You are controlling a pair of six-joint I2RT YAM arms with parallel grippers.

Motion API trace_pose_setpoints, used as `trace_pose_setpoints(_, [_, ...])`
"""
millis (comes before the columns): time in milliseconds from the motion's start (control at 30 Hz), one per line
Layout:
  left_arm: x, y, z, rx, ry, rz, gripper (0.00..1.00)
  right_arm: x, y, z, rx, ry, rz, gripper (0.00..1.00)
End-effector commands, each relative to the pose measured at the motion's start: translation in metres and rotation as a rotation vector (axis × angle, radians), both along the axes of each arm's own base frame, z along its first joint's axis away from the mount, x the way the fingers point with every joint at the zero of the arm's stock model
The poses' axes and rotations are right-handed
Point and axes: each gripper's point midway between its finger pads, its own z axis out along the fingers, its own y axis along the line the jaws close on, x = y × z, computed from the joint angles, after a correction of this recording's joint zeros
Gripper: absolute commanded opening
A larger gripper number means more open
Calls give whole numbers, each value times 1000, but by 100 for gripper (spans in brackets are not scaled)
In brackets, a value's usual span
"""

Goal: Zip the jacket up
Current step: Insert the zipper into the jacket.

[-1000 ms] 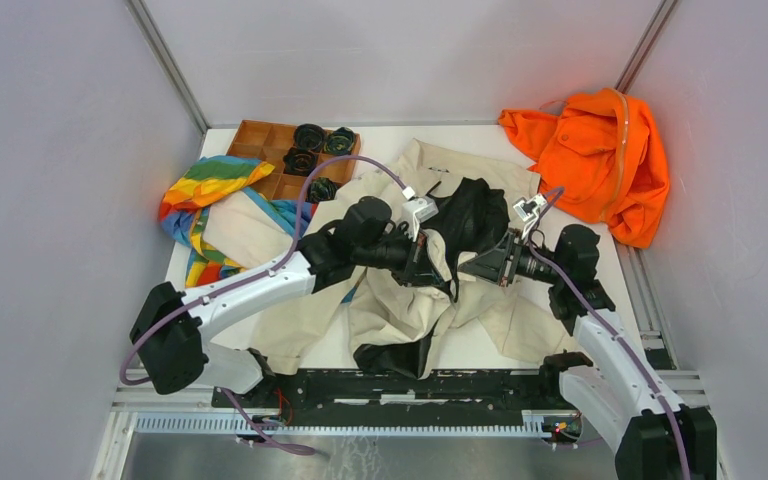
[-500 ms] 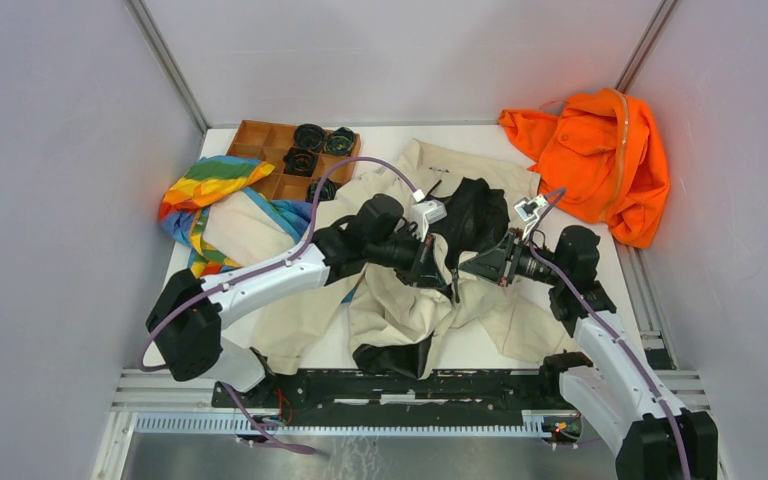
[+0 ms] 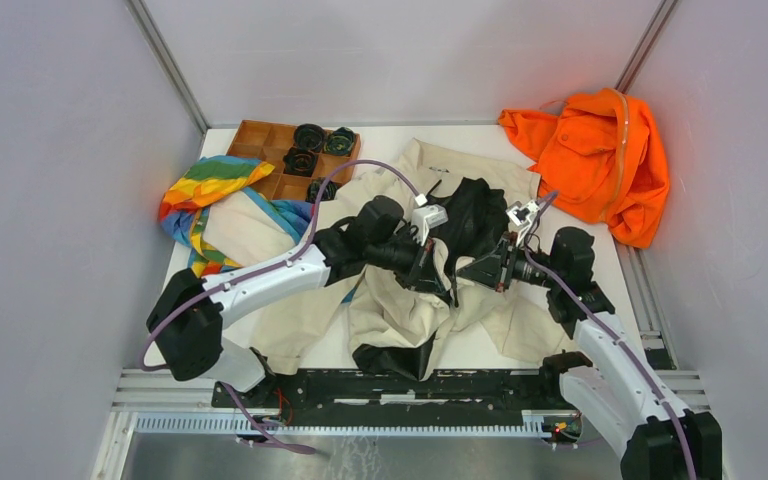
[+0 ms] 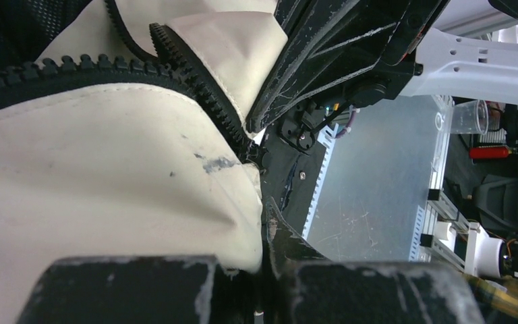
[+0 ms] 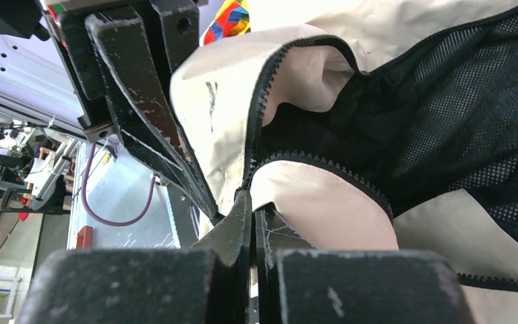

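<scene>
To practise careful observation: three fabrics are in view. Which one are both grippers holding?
The cream jacket in the middle, with black lining; the rainbow cloth and the orange garment lie untouched at the sides.

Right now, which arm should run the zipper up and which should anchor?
Probably right. The right gripper is shut exactly where the two tooth rows of the jacket meet; the left gripper is also shut right by them, so it suits anchoring. No slider is visible.

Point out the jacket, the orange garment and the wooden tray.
jacket [image 3: 397, 305]: top view, cream front panel.
orange garment [image 3: 592, 150]: top view, its middle.
wooden tray [image 3: 258, 145]: top view, bare left compartment.
</scene>
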Motion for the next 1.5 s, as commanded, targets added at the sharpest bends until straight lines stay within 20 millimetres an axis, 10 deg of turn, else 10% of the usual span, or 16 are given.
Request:
trace_pose_setpoints(0, [-15,-3,1,-6,43,-86,2,11,5,29,33,-127,1,0])
trace_pose_setpoints(333, [-25,15,-23,103,58,-105,2,51,-15,27,-47,-90,-203,0])
trace_pose_setpoints(867, [-17,11,-19,48,1,-69,3,8,2,17,-52,-307,57,0])
trace_pose_setpoints(1133, [-8,10,-6,-17,-23,10,37,5,3,15,-60,-316,77,0])
trace_pose_setpoints(1467, [4,8,12,-136,0,99,54,4,3,19,-49,-323,83,0])
